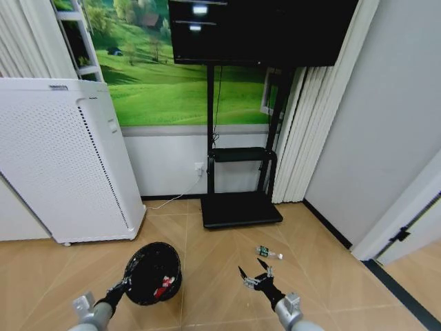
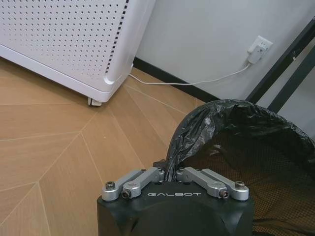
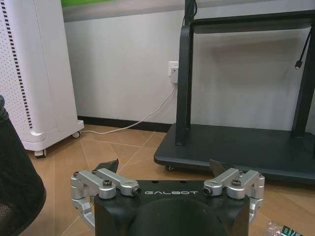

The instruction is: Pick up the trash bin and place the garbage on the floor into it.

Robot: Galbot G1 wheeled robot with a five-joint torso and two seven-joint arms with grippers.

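Observation:
The trash bin [image 1: 153,272], small, round and black with a bag liner, is held above the floor [image 1: 220,241] at my lower left. My left gripper [image 1: 127,281] is shut on its near rim; in the left wrist view the left gripper [image 2: 170,173] pinches the crumpled liner edge of the bin [image 2: 246,147]. A red-and-white piece of garbage [image 1: 164,284] lies inside the bin. A small clear bottle [image 1: 269,252] with a green label lies on the parquet. My right gripper [image 1: 256,276] hovers open just short of it. In the right wrist view the right gripper [image 3: 163,167] is empty, with the bottle [image 3: 283,230] at the frame's corner.
A tall white appliance [image 1: 62,158] on wheels stands at the left, with its cable [image 2: 187,82] running to a wall socket. The flat black TV-stand base [image 1: 241,209] sits ahead against the wall. A grey wall and a door frame [image 1: 400,221] close the right side.

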